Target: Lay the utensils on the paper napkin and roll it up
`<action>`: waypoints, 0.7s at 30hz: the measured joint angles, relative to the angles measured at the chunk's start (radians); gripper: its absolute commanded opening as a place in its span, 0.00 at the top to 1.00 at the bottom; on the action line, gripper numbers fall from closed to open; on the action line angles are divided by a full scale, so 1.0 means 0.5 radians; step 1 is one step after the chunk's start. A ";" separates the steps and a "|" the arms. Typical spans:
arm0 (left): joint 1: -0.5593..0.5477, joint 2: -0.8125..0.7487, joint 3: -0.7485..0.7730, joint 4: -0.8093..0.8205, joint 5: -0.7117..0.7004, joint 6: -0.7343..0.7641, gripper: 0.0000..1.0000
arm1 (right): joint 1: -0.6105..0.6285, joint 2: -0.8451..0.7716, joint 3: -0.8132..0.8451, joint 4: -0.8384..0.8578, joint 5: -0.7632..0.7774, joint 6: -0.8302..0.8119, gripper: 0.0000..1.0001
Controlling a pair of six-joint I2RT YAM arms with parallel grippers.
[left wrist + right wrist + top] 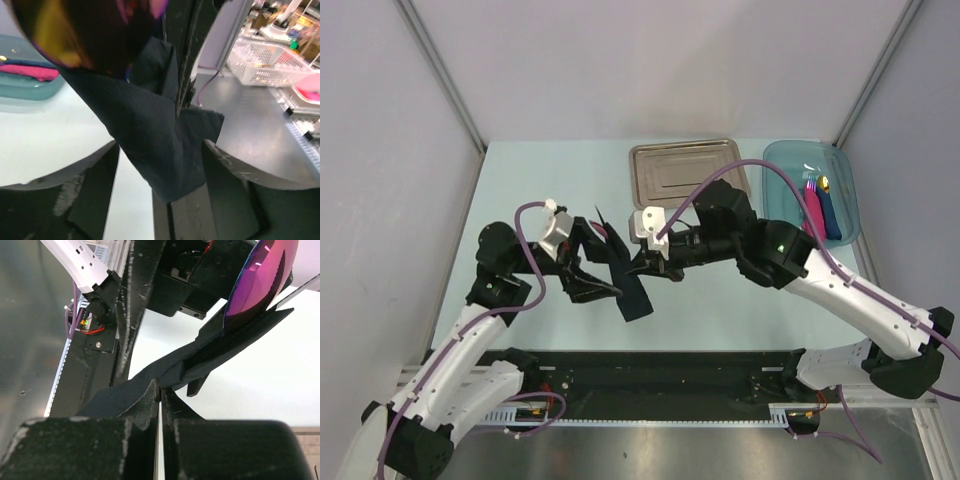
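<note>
Black fingers of the right gripper (160,390) are pressing together on a fold of the paper napkin (636,292), which is hanging clear of the table (540,180) at the centre of the top view. The left gripper (161,150) is standing spread around its lower part. A shiny utensil end (255,285) is poking from the wrap, upper right of the right wrist view. Rolling is seemingly partway: a loose flap is dangling, needing tightening.

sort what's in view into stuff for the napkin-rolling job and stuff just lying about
For the job:
- paper napkin, pinched in the right gripper
- utensil with a shiny end, poking from the napkin's folds
- left gripper, jaws apart around the napkin

Lying about:
- steel tray
- teal bin
- pink roll and dark blue roll, both in the bin
</note>
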 measured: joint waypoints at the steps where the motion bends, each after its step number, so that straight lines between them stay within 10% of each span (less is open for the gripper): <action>1: -0.012 0.008 -0.005 0.044 -0.018 -0.041 0.33 | 0.005 -0.003 -0.001 0.000 0.004 -0.004 1.00; 12: -0.087 0.105 -0.014 0.384 -0.127 -0.259 0.44 | 0.040 -0.078 -0.040 0.008 0.040 -0.042 1.00; 21: -0.095 0.143 -0.011 0.408 -0.124 -0.271 0.90 | 0.040 -0.084 -0.059 0.020 0.146 -0.044 1.00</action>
